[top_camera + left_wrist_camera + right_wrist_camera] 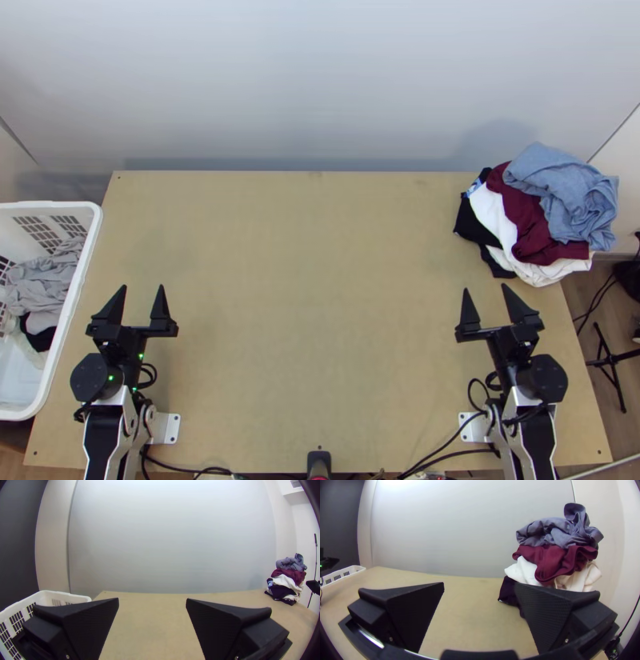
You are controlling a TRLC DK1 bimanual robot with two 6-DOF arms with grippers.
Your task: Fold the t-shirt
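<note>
A bunched pile of clothes lies at the table's far right corner, with a blue-grey garment (564, 188) on top, a dark red one (524, 220) under it, then white and black ones. Which of them is the t-shirt, I cannot tell. My left gripper (142, 293) stands open over the table's left part, near the basket. My right gripper (486, 294) is open a little nearer than the pile. In the left wrist view, bare table lies between the left gripper's fingers (152, 605). The right wrist view has the right gripper (480, 588) parted, the blue-grey garment (558, 533) beyond.
A white laundry basket (68, 308) with grey and black cloth inside stands along the table's left edge. The wooden table (320, 304) stretches between the arms. A wall rises behind its far edge. Black cables run along the near edge.
</note>
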